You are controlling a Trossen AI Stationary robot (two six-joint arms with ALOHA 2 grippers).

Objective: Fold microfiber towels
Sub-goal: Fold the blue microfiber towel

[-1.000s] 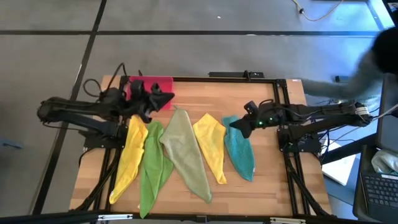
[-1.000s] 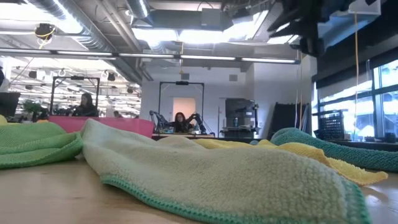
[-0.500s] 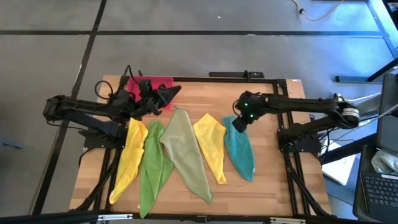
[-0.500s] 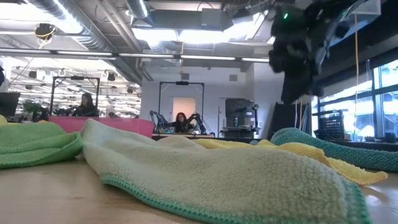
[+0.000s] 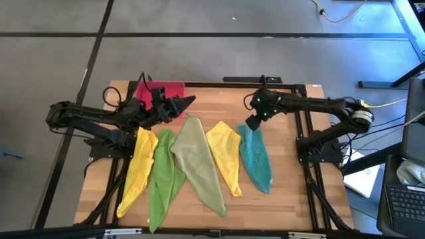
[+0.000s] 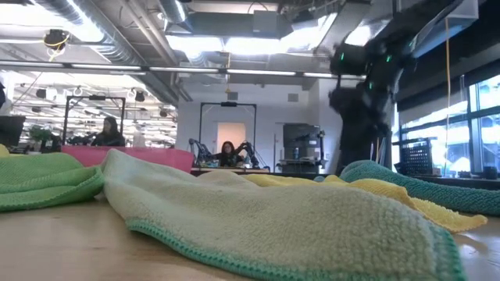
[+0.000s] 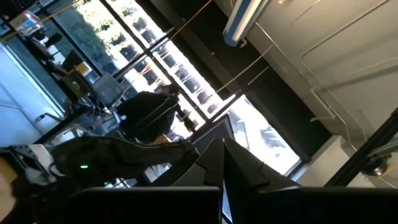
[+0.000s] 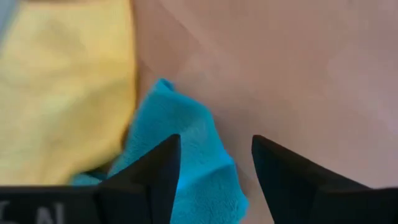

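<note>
Overhead, ducts [image 6: 101, 35] and strip lights cross above wooden table [image 5: 285, 199].

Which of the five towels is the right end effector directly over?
The teal towel, rightmost in the row; the open right end effector sits above its far corner.

Five towels fan across the wooden table [image 5: 285, 192]: yellow towel [image 5: 137, 169], bright green towel [image 5: 163, 179], olive towel [image 5: 199, 166], second yellow towel [image 5: 226, 156], teal towel [image 5: 257, 159], with the right gripper [image 5: 252, 123] at the teal one's top end.
</note>
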